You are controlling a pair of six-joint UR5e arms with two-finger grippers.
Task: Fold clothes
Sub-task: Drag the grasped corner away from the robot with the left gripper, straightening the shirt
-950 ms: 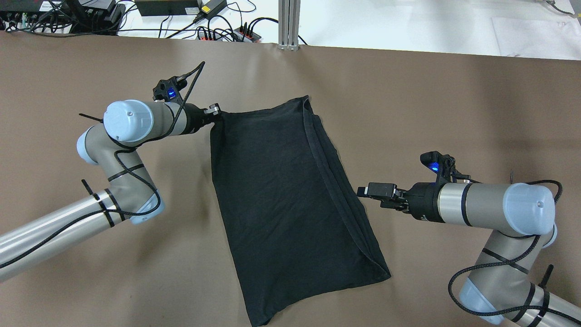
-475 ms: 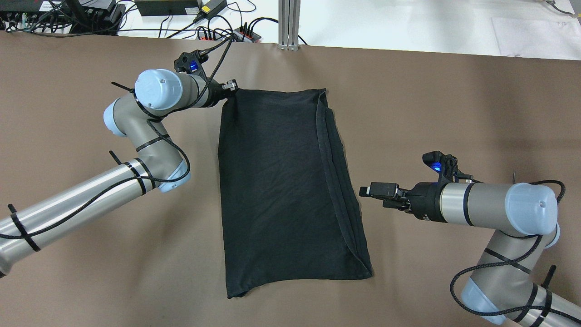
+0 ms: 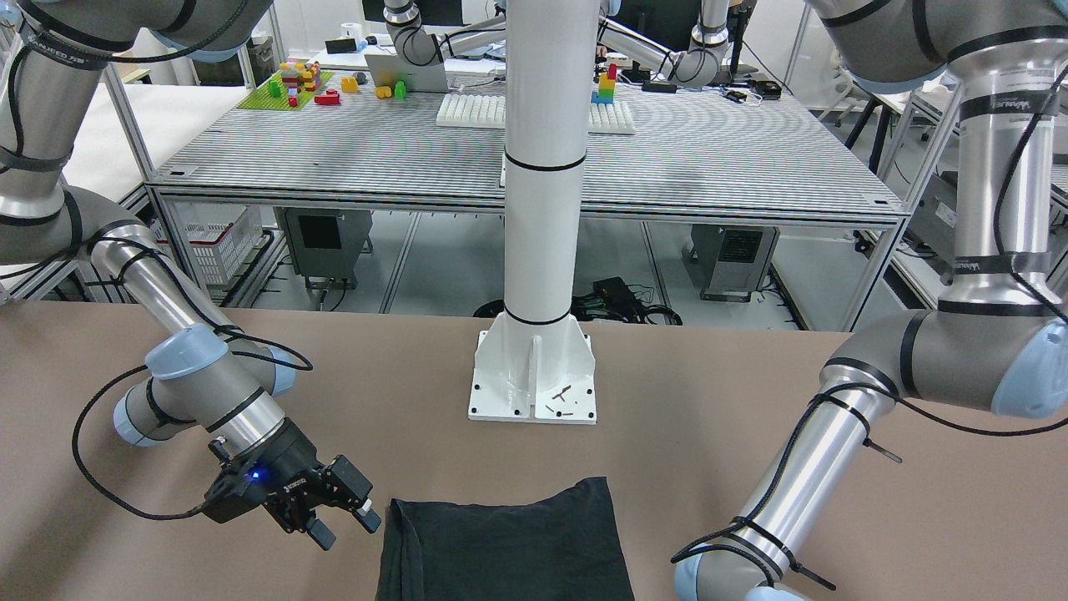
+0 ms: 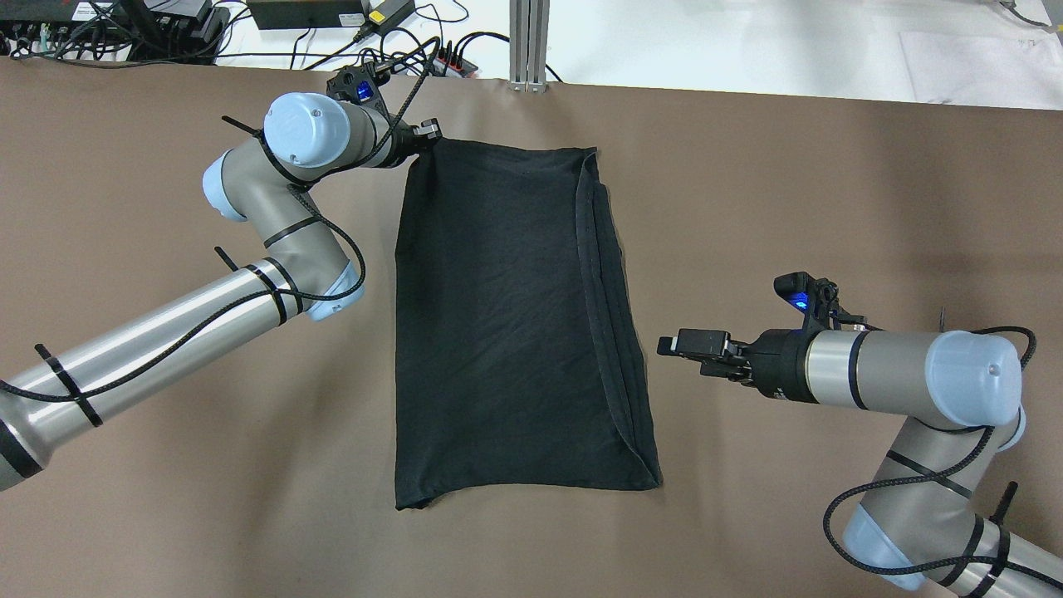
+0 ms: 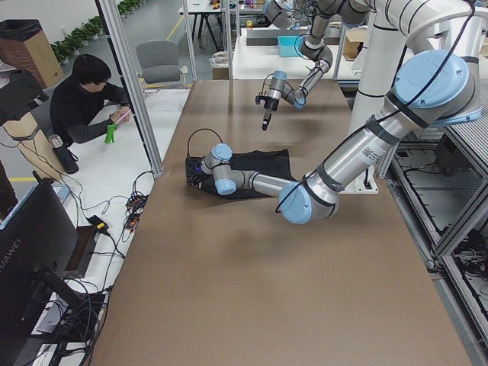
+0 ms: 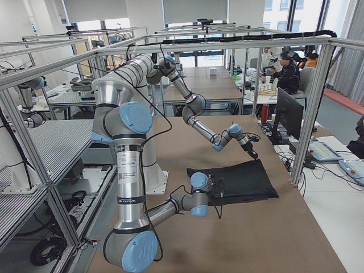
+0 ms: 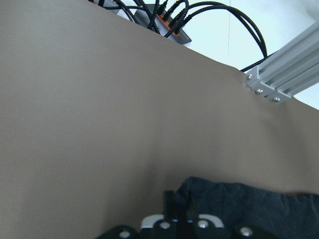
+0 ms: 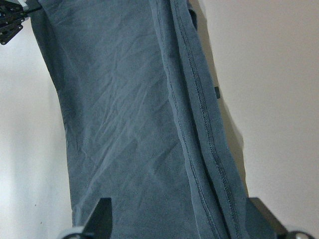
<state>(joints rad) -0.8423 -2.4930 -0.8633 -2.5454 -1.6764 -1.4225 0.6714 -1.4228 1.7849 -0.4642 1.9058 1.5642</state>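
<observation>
One shirt (image 4: 498, 316) lies folded; left gripper (image 4: 430, 137) pinches its 11 o'clock corner; right gripper (image 4: 664, 345), jaws apart, empty, near its 3 o'clock edge.

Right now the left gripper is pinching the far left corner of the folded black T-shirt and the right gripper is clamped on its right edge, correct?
No. The left gripper does pinch the far left corner of the black T-shirt, but the right gripper is not clamped on: its fingers are open, beside the right edge without touching it, as the overhead exterior view shows.
</observation>
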